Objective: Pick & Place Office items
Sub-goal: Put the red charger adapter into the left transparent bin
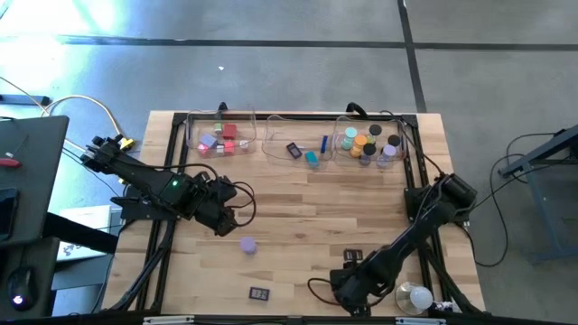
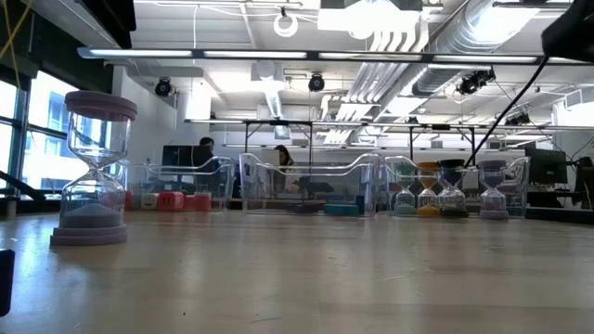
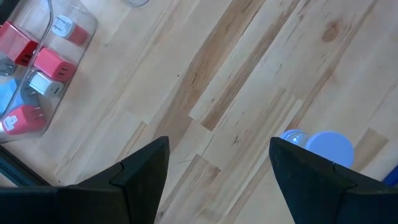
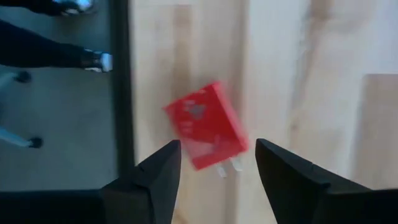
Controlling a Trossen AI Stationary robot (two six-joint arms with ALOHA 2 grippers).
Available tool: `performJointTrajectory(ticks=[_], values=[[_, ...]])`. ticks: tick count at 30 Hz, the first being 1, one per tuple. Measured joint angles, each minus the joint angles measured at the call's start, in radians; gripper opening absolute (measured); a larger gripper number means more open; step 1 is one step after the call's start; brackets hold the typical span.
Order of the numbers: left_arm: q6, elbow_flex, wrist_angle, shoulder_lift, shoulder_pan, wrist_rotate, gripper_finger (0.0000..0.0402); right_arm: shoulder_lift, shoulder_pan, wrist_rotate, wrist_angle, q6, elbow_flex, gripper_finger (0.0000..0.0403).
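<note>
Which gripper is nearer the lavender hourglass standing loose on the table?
Left. The left gripper hangs just beside the lavender hourglass, nothing between its fingers. The right gripper is farther off, over a red block.

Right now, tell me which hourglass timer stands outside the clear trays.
The lavender hourglass timer, alone on the bare wooden table near the left hand; the other timers sit in the clear right-hand tray.

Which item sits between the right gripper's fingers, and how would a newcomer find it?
Start at the table's near edge, where the right gripper hangs, fingers apart. Between them lies a red block with two metal prongs, the only red piece away from the trays.
</note>
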Motion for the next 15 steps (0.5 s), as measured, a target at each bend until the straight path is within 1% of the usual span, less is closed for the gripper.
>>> performJointTrajectory(ticks=[3, 6, 9, 13, 15], values=[[0.000, 0.000, 0.000, 0.000, 0.000, -0.002, 0.0269, -0.003, 0.001, -0.024, 0.039, 0.013, 0.001, 0.0193], [0.001, 0.000, 0.000, 0.000, 0.000, -0.002, 0.0269, -0.003, 0.003, -0.045, 0.080, 0.068, 0.001, 0.0189], [0.017, 0.000, 0.000, 0.000, 0.000, -0.002, 0.0269, -0.003, -0.005, -0.071, 0.084, 0.106, 0.001, 0.0188], [0.026, 0.000, 0.000, 0.000, 0.000, -0.004, 0.0269, -0.003, -0.019, -0.146, 0.088, 0.070, 0.001, 0.0190], [0.026, 0.000, 0.000, 0.000, 0.000, -0.007, 0.0269, -0.003, -0.021, -0.161, 0.088, 0.053, 0.001, 0.0189]])
